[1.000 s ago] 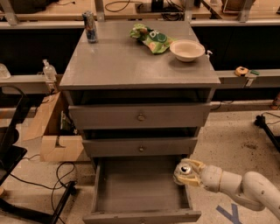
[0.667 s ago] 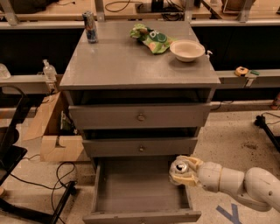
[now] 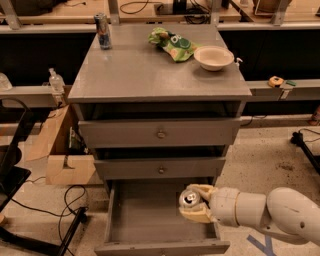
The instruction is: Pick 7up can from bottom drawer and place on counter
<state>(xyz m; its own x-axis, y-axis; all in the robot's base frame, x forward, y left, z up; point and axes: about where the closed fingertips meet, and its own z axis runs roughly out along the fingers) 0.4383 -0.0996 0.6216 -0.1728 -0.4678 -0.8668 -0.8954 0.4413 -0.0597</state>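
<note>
The place reads as a robotics lab or workshop: pale wooden benches (image 3: 65,12) strung with cables (image 3: 135,6) run along 12 o'clock, a cardboard box (image 3: 62,170) and loose cords (image 3: 70,192) lie on the speckled floor (image 3: 270,155) at 9 o'clock, and at 5 o'clock the gripper (image 3: 194,203) of a white robot arm (image 3: 280,210) clasps a can (image 3: 189,198) above a gray cabinet's (image 3: 160,132) open bottom drawer (image 3: 145,220).
</note>
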